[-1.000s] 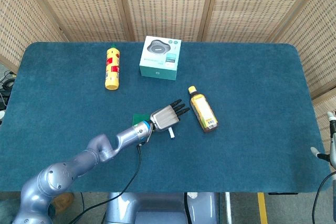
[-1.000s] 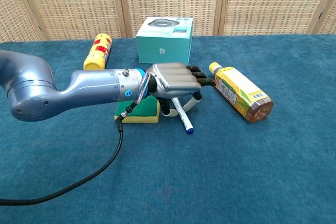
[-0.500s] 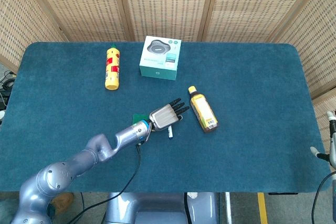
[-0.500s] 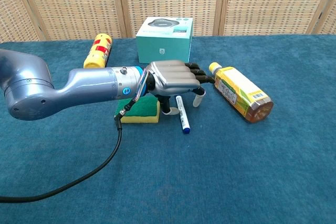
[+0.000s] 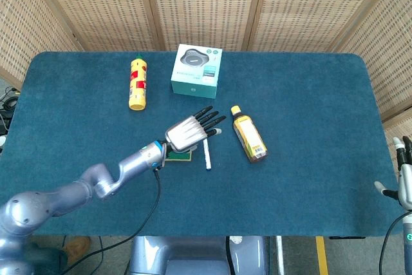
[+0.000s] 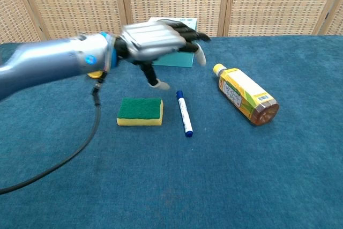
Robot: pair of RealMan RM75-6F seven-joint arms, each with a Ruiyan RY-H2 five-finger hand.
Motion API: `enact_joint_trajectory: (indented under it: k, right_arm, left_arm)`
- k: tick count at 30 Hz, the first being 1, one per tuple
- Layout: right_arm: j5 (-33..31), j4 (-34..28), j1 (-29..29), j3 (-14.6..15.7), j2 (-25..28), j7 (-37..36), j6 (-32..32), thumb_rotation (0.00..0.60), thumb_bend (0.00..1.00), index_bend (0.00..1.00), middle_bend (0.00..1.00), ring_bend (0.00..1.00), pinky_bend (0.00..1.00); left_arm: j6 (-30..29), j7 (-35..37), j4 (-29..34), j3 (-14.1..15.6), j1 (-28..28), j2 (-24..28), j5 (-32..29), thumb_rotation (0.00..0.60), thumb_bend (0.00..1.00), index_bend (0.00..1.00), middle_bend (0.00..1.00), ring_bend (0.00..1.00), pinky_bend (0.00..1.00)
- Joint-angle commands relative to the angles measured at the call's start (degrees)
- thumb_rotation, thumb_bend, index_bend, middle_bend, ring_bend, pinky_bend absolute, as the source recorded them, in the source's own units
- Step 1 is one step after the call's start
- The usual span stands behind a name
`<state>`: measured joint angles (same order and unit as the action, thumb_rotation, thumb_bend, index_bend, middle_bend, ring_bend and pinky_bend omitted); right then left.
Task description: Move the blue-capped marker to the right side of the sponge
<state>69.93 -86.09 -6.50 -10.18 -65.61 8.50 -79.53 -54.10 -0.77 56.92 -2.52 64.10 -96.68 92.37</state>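
From the chest view my left hand (image 6: 155, 38) hangs in the air above the table, fingers spread and holding nothing, blurred at its edges. Below it that view shows the sponge (image 6: 140, 111) whole, green on top with a yellow base, and the blue-capped marker (image 6: 184, 113) lying flat just beside the sponge's right side, not touching it, cap end away from the camera. In the head view my left hand covers most of the sponge, so only its lower edge shows, while the marker lies clear beside it. Only the head view catches my right hand (image 5: 403, 181) at the far right edge of the frame; I cannot tell how its fingers lie. The table (image 5: 322, 107) is covered in dark blue cloth, with woven wicker screens (image 5: 206, 4) standing behind it
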Motion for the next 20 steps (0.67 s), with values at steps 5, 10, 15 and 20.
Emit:
enact_joint_trajectory:
  k: [5, 10, 15, 20]
  right_arm:
    - [1.1, -1.1, 0.2, 0.3, 0.8, -0.6, -0.5, 0.600, 0.00, 0.02, 0.00, 0.00, 0.00]
    - [2.4, -1.6, 0.3, 0.5, 1.1, -1.2, -1.3, 0.600, 0.00, 0.02, 0.00, 0.00, 0.00]
    - [4.4, -2.5, 0.5, 0.8, 1.5, -1.5, -2.6, 0.600, 0.00, 0.02, 0.00, 0.00, 0.00]
    - [5.7, -3.4, 0.7, 1.1, 1.9, -1.5, -3.5, 0.600, 0.00, 0.02, 0.00, 0.00, 0.00]
  left_arm:
    - [-16.0, -5.2, 30.6, 0.7, -21.6, 22.6, -13.7, 0.600, 0.08, 0.00, 0.00, 0.00, 0.00]
    - [-27.6, -3.5, 35.5, 4.3, -33.6, 28.2, -14.9, 0.600, 0.08, 0.00, 0.00, 0.00, 0.00]
    - [-36.2, -3.8, 36.8, 7.6, -43.2, 30.9, -15.8, 0.600, 0.08, 0.00, 0.00, 0.00, 0.00]
    - [-36.3, -1.3, 36.8, 7.8, -46.2, 31.7, -15.6, 0.600, 0.08, 0.00, 0.00, 0.00, 0.00]
